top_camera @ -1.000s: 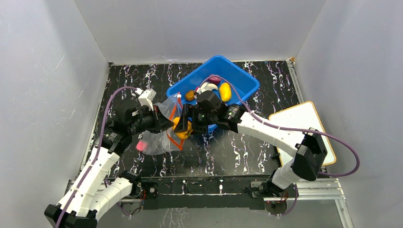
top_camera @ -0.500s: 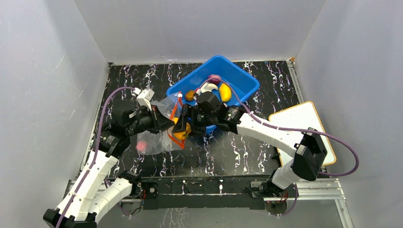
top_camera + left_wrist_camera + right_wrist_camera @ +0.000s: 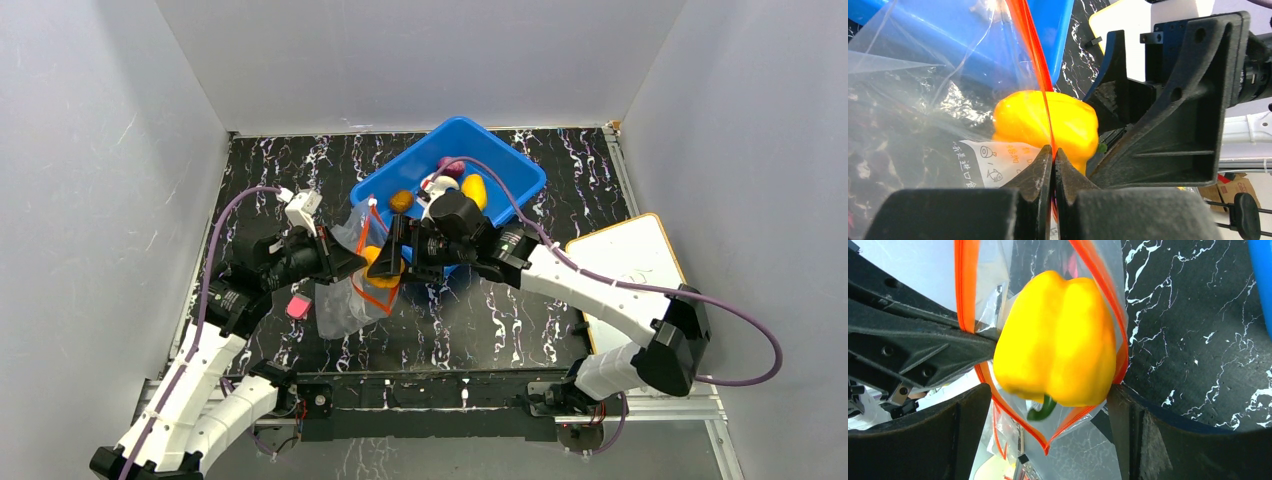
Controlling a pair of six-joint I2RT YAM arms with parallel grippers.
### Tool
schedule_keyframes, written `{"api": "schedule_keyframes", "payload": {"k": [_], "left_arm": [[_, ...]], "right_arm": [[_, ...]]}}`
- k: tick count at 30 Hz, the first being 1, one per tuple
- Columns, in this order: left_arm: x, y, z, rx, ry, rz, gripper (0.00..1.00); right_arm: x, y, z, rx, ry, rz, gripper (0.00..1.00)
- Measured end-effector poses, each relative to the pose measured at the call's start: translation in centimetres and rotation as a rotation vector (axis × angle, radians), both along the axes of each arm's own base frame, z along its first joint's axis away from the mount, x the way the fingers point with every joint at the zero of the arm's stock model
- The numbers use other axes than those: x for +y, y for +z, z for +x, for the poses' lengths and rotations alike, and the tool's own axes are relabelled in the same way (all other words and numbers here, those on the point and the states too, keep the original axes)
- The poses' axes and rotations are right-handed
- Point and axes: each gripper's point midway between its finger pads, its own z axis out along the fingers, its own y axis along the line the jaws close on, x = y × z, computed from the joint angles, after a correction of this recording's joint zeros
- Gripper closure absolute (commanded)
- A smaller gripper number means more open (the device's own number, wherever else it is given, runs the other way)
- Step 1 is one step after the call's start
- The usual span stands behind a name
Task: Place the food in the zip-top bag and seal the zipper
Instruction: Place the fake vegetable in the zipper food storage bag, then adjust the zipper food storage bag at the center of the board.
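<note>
Change since a second ago: my right arm's elbow has swung out to the right, and the pink block [image 3: 298,306] now shows clear of the zip-top bag [image 3: 335,305].
Left gripper [image 3: 1054,152]: jaws pinched tight on the zipper [image 3: 1031,55], holding one lip of the mouth up.
Pink block: on the table [image 3: 560,170], just beside the bag's left edge.
Zip-top bag: hanging from my left claw in front of the blue bin [image 3: 515,165], its mouth open and turned toward my right arm.
Pepper [image 3: 1058,335]: in the bag's mouth, with the red-orange strip passing on both sides of it.
Right gripper [image 3: 1049,400]: jaws wide, one finger on either side of the pepper's stem end. I cannot tell whether they press it.
Blue bin: holds the orange-brown lump [image 3: 401,200], a white piece [image 3: 437,186], the purple piece [image 3: 452,165] and the yellow oval fruit [image 3: 474,188].
White board [image 3: 640,255]: flat at the table's right edge, well apart from the bag.
</note>
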Motion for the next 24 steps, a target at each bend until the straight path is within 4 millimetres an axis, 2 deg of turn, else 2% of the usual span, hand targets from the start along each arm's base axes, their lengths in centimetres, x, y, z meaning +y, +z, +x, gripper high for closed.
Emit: {"api": "schedule_keyframes", "payload": {"k": [5,9,14,20,24], "left_arm": [[0.0,-0.1,-0.1,0.009,0.002,-0.001,1.00],[0.0,-0.2,-0.1,0.014,0.002,0.001,1.00],[0.0,-0.4,-0.1,0.021,0.003,0.002,1.00],[0.0,-0.7,-0.2,0.030,0.003,0.005,1.00],[0.1,-0.8,-0.2,0.032,0.004,0.006,1.00]], "right_arm": [[-0.5,0.4,-0.1,-0.020,-0.008,0.005,0.32],[-0.7,0.1,0.0,-0.033,-0.004,-0.011,0.39],[-1.5,-0.4,0.4,-0.059,-0.030,-0.054,0.57],[-2.9,0.2,1.1,-0.118,-0.079,-0.086,0.55],[-3.2,-0.2,1.5,-0.135,-0.087,-0.123,0.55]]}}
